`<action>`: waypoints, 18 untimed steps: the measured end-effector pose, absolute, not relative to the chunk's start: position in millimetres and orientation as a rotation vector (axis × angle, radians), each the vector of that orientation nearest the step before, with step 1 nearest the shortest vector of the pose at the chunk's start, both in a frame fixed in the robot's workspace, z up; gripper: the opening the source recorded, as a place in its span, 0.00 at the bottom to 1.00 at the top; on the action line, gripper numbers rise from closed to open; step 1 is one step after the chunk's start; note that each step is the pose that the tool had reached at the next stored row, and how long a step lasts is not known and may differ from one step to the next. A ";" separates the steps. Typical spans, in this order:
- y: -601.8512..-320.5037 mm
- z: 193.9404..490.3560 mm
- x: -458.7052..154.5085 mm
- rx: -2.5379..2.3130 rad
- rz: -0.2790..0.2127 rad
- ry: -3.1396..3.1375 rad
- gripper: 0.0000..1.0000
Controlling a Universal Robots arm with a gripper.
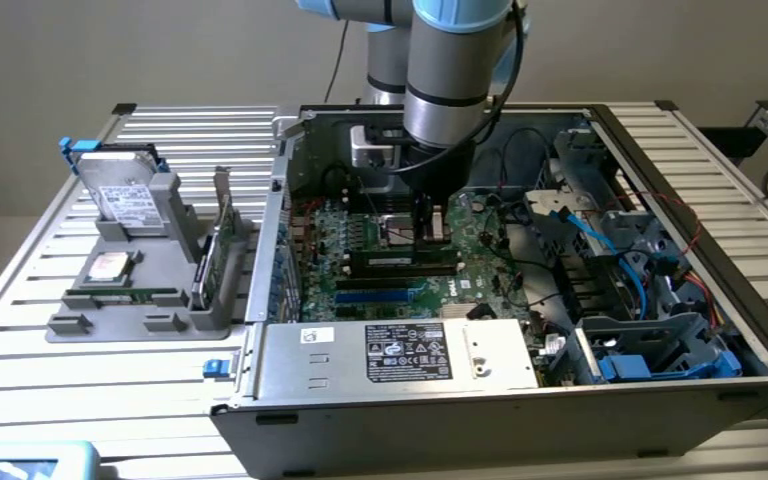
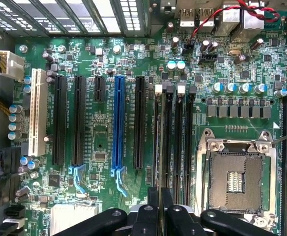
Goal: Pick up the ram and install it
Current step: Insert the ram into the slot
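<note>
My arm reaches down from above into the open computer case, which lies on its side on the slatted tabletop. My tool hangs low over the green motherboard, near the middle of the case.

The tool is narrow and grips the ram. In the exterior view the ram stands on its long edge straight under the tool, dark-faced with a pale label, lined up along the bank of memory slots. In the wrist view my tool shows with its two dark fingers close together on either side of the ram. The ram is seen edge-on there as a thin dark strip running along the outermost of four parallel memory slots. I cannot tell whether it is pressed fully home or only resting in the slot. The three neighbouring memory slots lie just beside it. Beyond them is the open processor socket with its metal frame. On the ram's other side are black expansion slots, a blue slot and a white slot.

Outside the case, on the exterior view's left, a grey holder sits on the tabletop. It carries a silver hard drive, an upright expansion card and another long green stick lying flat.
</note>
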State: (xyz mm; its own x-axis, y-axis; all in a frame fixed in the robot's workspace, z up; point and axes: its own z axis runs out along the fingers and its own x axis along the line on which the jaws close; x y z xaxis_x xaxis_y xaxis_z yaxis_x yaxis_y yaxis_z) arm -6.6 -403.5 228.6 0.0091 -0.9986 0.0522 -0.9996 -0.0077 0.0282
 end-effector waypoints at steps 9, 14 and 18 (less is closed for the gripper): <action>-403.5 226.6 -6.5 2.191 0.027 -2.172 0.14; -403.2 225.7 -6.6 2.191 0.027 -2.173 0.14; -403.2 225.0 -6.6 2.191 0.028 -2.173 0.14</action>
State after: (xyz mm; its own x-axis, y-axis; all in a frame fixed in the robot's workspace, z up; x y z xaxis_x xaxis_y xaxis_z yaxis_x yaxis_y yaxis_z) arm -6.6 -403.2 225.0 0.0090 -0.9986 0.0524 -0.9996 -0.0076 0.0272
